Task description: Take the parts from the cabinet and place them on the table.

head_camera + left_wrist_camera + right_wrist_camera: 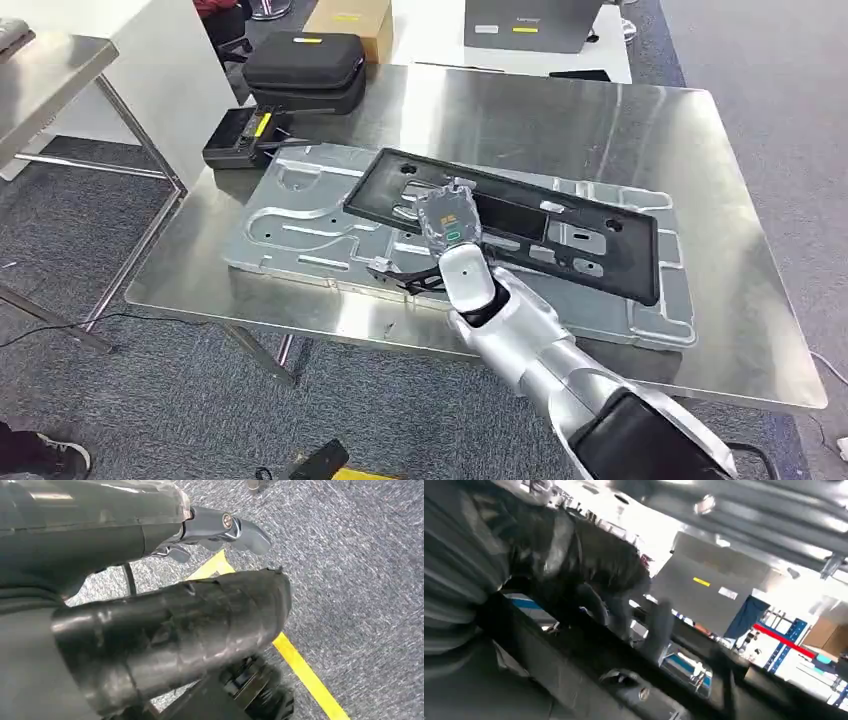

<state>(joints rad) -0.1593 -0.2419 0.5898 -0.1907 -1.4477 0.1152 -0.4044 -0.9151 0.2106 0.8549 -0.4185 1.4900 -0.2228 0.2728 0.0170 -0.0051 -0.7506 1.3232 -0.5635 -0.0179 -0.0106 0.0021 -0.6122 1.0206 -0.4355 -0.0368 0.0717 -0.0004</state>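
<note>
right hand [447,222] grips flat black cut-out frame [560,235], tilted over table [740,300].

Right hand [449,222]: we saw its fingers hidden under its own back, so its grip on the black frame [520,222] was unclear.
Right wrist view: blurred; we could not separate fingers [599,602] from frame.
Counter [600,110]: its far left corner was hidden behind boxes.

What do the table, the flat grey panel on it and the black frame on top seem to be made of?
Shiny rectangular table: likely brushed stainless steel, with streaky reflections. Flat grey embossed panel: probably stamped sheet metal, matte silver with pressed ribs. Black rectangular frame: apparently moulded plastic, dull and unreflective.
</note>
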